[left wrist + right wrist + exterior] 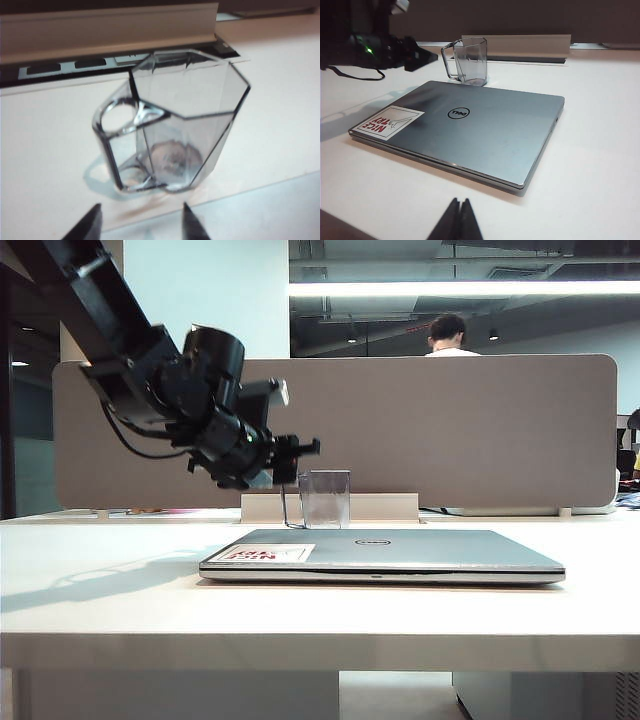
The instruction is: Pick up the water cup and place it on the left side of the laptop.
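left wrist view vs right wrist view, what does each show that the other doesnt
Only the left wrist view shows the left gripper fingertips spread open, just short of the water cup, and the cup's faceted inside up close. Only the right wrist view shows the closed laptop with its sticker, and the right gripper shut, hanging above the table. Both show the cup standing upright on the table, held by nothing.
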